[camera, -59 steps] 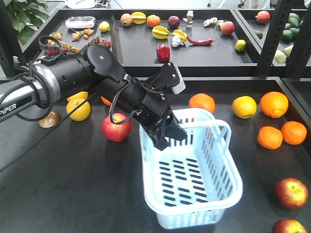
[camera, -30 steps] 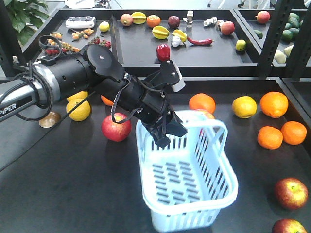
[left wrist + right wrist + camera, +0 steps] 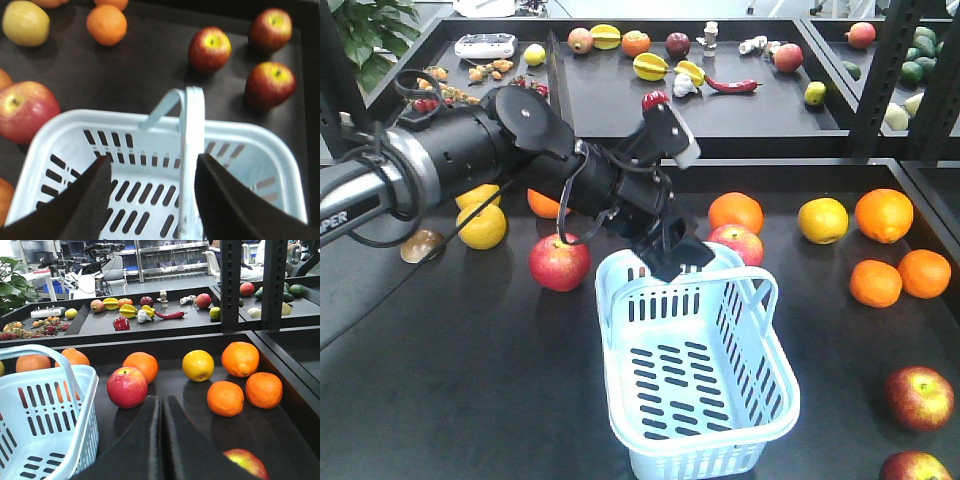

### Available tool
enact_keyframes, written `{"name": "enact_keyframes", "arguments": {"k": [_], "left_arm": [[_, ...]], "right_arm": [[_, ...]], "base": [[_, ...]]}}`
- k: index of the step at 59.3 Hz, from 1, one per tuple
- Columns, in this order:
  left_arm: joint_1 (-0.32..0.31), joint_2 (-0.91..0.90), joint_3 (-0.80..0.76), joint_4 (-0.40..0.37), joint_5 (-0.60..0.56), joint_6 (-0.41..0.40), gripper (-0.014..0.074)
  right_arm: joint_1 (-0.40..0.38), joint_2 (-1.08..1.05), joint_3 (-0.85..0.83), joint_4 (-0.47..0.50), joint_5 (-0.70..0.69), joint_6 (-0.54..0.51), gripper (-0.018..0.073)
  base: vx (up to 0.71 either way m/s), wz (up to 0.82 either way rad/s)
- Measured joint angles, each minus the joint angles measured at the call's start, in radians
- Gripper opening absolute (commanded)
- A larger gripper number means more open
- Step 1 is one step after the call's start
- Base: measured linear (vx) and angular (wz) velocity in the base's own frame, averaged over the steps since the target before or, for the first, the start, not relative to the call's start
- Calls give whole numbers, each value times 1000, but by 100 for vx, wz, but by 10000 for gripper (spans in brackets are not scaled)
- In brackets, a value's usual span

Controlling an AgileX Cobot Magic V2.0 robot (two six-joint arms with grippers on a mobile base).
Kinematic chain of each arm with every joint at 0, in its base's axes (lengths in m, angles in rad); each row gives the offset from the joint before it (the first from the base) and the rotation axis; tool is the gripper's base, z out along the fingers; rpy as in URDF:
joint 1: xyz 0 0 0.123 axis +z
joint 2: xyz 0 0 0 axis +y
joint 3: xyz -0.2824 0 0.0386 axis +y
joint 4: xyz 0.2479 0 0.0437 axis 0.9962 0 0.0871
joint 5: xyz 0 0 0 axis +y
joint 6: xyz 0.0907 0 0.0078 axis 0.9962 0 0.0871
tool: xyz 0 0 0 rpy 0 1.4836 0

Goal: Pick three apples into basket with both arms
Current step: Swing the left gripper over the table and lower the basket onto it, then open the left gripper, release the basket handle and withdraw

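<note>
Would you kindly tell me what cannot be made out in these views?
- Front view: the right gripper lies out of frame; the bottom edge cuts the corner apple.
- Right wrist view: the bottom edge cuts the nearest apple.
- Left wrist view: left gripper fingers cover part of the basket floor.

Basket [image 3: 695, 462] interior open from above. Upright handle [image 3: 192, 150] stands between left gripper [image 3: 150, 165] fingers; an apple [image 3: 740, 243] sits beside the far rim.

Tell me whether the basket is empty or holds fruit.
Empty. The basket shows only its bare slotted bottom in the front and left wrist views; the apples lie outside it.
</note>
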Motion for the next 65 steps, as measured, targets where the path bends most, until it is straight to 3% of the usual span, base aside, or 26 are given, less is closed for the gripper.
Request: {"name": "enact_keyframes", "arguments": {"k": [10,16,33,48,58,65], "left_arm": [[0,-78,0,-3,-5,-74,367],[0,-136,0,18,14,-129,314],[0,-259,6,149,309,-359,-10],[0,-376,175,208,329,-407,-8],[0,-494,382,208,321,-410,-8],[0,-613,547,207,253,-410,-8]], "right_arm": [[0,0,0,0,0,0,-5],[0,0,0,0,0,0,-5],[0,0,0,0,0,0,-5],[0,0,0,0,0,0,-5],[0,0,0,0,0,0,-5],[0,0,0,0,0,0,-5]], "base": [[0,0],[0,0],[0,0],[0,0],[0,0],[0,0]]}}
